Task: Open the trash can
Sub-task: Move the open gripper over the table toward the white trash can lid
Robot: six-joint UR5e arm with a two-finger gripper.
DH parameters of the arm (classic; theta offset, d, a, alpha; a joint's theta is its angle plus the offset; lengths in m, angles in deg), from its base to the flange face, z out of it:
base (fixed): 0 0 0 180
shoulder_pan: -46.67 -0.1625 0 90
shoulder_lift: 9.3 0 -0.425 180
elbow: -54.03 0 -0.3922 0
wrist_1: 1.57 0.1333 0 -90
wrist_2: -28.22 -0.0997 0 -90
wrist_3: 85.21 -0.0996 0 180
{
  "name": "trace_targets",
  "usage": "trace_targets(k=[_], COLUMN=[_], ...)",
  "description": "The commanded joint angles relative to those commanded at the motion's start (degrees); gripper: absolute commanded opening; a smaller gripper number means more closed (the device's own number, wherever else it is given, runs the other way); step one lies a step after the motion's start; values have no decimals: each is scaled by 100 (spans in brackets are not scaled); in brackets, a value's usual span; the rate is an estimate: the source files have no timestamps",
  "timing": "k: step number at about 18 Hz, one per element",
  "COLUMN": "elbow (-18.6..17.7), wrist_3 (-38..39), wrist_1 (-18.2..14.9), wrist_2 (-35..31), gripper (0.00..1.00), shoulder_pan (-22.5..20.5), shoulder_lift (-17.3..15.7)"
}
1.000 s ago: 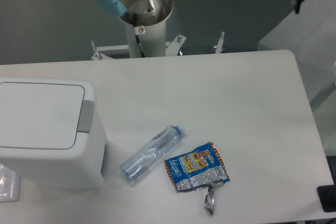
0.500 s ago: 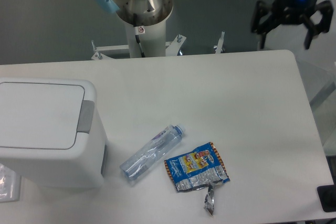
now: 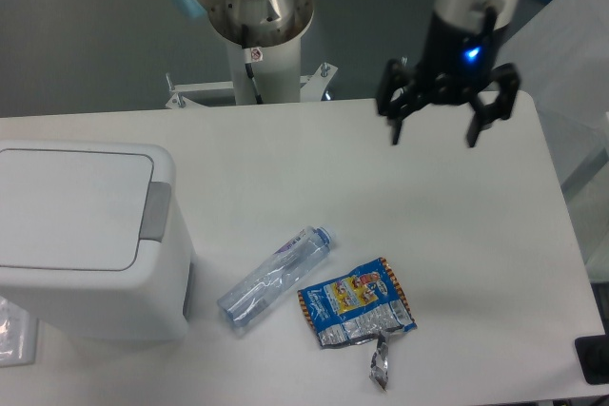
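The trash can (image 3: 86,244) is a large white boxy bin at the left of the table. Its flat white lid (image 3: 67,206) is shut and level. A grey rectangular push tab (image 3: 156,210) sits along the lid's right edge. My gripper (image 3: 433,135) hangs above the table's far right part, well to the right of the bin. Its black fingers (image 3: 395,111) are spread wide and hold nothing. A blue light glows on its body.
A clear plastic bottle (image 3: 274,280) lies on its side right of the bin. A crumpled blue and yellow snack wrapper (image 3: 358,314) lies beside it. The arm's base column (image 3: 259,35) stands behind the table's far edge. A dark object (image 3: 594,358) sits at the lower right corner.
My gripper has come in from the upper right, moving left and down over the table. It stays open. The bin, bottle and wrapper have not moved.
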Motion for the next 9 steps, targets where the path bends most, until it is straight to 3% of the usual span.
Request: trace_targets(k=[5,9], elbow=[0,-26], wrist_3=[687,1162], wrist_1=[35,333], wrist_2=[53,45], gripper=[100,100], shoulder_pan=[431,843], shoulder_lift=[36,132])
